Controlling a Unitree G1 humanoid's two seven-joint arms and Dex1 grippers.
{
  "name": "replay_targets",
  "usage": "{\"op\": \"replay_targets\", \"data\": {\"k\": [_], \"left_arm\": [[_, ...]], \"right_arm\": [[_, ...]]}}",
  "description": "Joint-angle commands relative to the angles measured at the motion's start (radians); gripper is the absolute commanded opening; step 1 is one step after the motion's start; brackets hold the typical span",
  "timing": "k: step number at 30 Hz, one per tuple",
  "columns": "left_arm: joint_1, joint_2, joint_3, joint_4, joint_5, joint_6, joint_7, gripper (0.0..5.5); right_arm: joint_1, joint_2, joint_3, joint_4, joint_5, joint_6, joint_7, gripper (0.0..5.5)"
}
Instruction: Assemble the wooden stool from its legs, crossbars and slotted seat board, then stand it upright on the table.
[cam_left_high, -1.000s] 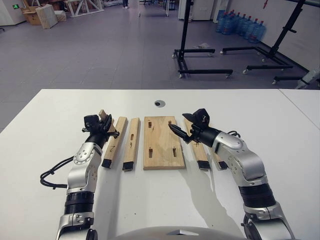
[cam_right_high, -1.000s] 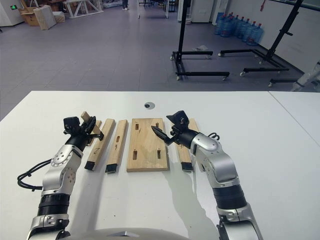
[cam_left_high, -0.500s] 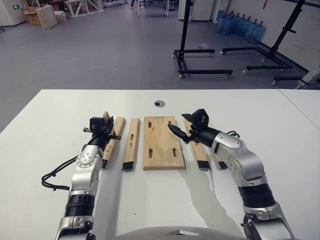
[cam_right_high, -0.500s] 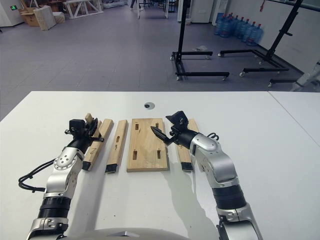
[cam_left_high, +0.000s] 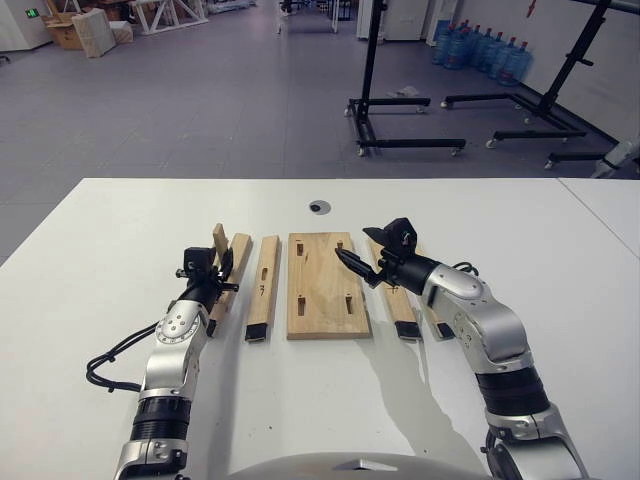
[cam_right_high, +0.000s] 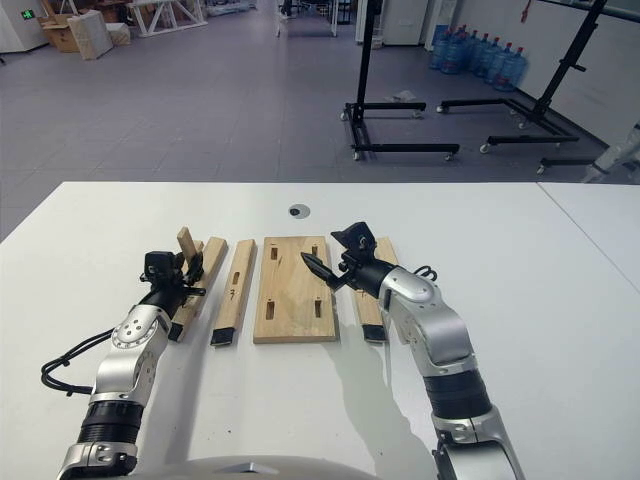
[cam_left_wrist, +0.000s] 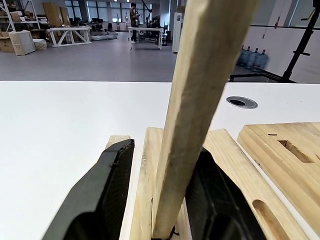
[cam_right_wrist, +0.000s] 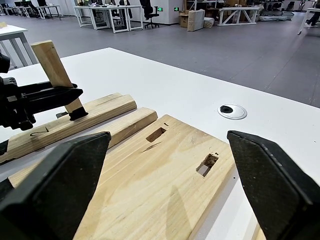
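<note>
The slotted seat board (cam_left_high: 325, 285) lies flat mid-table. Two legs (cam_left_high: 263, 285) (cam_left_high: 232, 262) lie to its left, and two more legs (cam_left_high: 396, 296) lie to its right, partly under my right arm. My left gripper (cam_left_high: 220, 270) is opening around a short crossbar (cam_left_wrist: 200, 100), which stands tilted with its lower end on the outer left leg. Both black fingers (cam_left_wrist: 102, 195) flank the stick. My right gripper (cam_left_high: 356, 268) hovers open just above the board's right edge, with its fingers (cam_right_wrist: 50, 185) spread wide and nothing between them.
A round cable hole (cam_left_high: 319, 207) sits in the white table (cam_left_high: 520, 230) behind the board. A black cable (cam_left_high: 105, 365) loops beside my left arm. Black metal stands (cam_left_high: 400, 120) are on the floor beyond the table.
My left gripper has moved down with the crossbar, which now stands more upright over the outer left leg. The right arm has not moved.
</note>
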Motion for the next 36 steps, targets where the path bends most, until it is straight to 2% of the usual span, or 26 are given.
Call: {"op": "replay_targets", "data": {"k": [1, 5, 10, 17, 24, 31, 36], "left_arm": [[-0.024, 0.007, 0.003, -0.082, -0.003, 0.05, 0.01, 1.62], [-0.058, 0.021, 0.009, -0.239, 0.003, 0.139, 0.039, 1.62], [-0.195, 0.049, 0.008, -0.36, 0.015, 0.302, 0.075, 1.62], [-0.38, 0.078, 0.003, -0.336, 0.022, 0.485, 0.087, 1.62], [-0.413, 0.097, -0.016, -0.214, 0.055, 0.464, 0.075, 1.62], [-0.233, 0.067, -0.098, 0.048, 0.113, 0.289, 0.037, 1.62], [-0.293, 0.07, -0.039, -0.01, 0.079, 0.294, 0.058, 1.62]], "right_arm": [[-0.011, 0.0, 0.001, 0.008, -0.011, -0.004, -0.007, 4.29], [-0.013, -0.003, -0.001, 0.006, -0.011, -0.003, -0.008, 4.29], [-0.013, 0.003, 0.004, 0.002, -0.01, -0.003, -0.013, 4.29], [-0.018, 0.014, 0.009, 0.009, -0.013, -0.01, -0.017, 4.29], [-0.019, 0.014, 0.008, 0.012, -0.012, -0.01, -0.018, 4.29], [-0.002, 0.013, 0.0, 0.014, -0.008, -0.007, -0.024, 4.29], [-0.024, 0.017, -0.015, 0.013, 0.005, 0.003, -0.028, 4.29]]}}
